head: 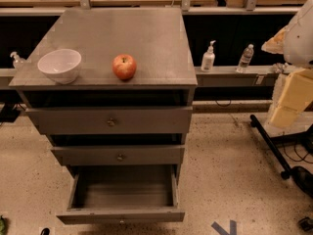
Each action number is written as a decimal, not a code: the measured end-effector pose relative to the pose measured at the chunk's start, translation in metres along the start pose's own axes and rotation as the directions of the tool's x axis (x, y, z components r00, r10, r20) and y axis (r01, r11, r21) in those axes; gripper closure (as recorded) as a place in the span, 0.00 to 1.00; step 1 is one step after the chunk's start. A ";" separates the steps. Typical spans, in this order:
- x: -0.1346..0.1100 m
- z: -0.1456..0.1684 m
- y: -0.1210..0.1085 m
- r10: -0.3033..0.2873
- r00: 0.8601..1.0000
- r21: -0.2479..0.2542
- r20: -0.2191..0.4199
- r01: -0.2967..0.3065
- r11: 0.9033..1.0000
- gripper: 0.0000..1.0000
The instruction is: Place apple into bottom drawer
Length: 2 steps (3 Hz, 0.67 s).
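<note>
The apple [124,66], red with yellowish patches, sits on the grey cabinet top [146,33] near its front edge, right of a white bowl [59,65]. The bottom drawer [121,215] is pulled out below the two upper drawers, and its grey tray shows nothing inside. My gripper [277,42] is at the far right edge of the view, on the white arm, well to the right of the cabinet and about level with its top. It is far from the apple and holds nothing that I can see.
The top drawer [111,122] and middle drawer [119,156] with brass knobs stand slightly out. A pump bottle [208,58] and a water bottle [245,58] stand on a shelf behind right. A black wheeled stand [274,148] is on the floor at right.
</note>
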<state>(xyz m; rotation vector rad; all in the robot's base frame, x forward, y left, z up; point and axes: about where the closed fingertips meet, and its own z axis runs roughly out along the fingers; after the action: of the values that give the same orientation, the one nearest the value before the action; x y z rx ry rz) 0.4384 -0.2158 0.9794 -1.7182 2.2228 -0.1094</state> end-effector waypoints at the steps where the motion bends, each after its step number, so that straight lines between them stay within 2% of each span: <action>1: 0.000 0.000 0.000 0.000 1.000 0.000 0.000 0.000 1.000 0.00; 2: -0.025 0.011 -0.009 -0.059 0.998 0.001 0.031 0.059 0.998 0.00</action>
<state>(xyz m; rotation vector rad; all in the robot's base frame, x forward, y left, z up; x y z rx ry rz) 0.4555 -0.1926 0.9771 -1.7742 2.1507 -0.0961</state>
